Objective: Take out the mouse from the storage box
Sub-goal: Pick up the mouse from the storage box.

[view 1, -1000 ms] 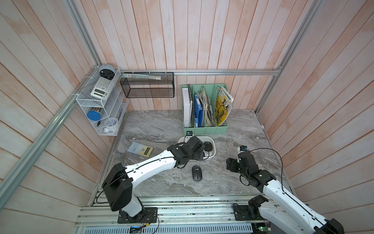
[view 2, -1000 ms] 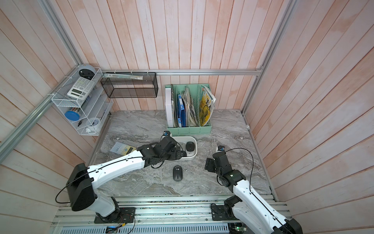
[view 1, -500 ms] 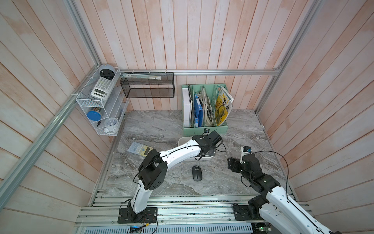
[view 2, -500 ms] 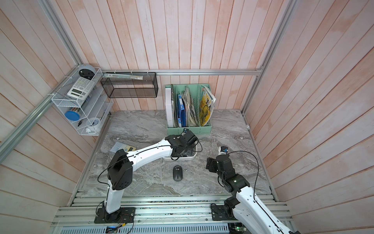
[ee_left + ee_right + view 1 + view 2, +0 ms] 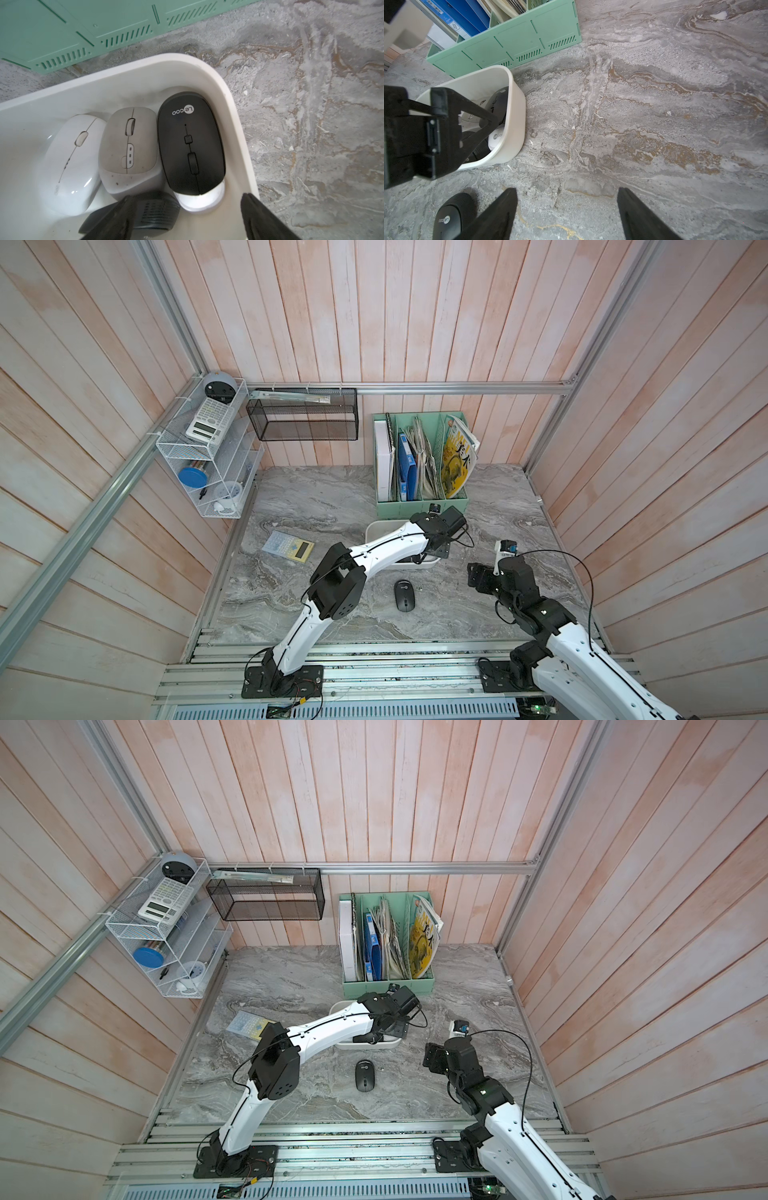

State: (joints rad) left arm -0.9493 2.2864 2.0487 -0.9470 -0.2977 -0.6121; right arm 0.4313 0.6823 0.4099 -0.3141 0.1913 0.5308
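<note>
Left pincer (image 5: 188, 196) swung over box (image 5: 228, 93), jaws spread, empty, above black mouse (image 5: 191, 145); right pincer (image 5: 566, 189) spread, empty too. Grasp next.

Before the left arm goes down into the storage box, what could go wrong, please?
One finger of the open left gripper seems to hang over the storage box rim, so it may strike or clamp the wall. The black mouse lies tight against the grey mouse; closing could nudge both.

"Lecoo" on the black mouse (image 5: 190, 143)
</note>
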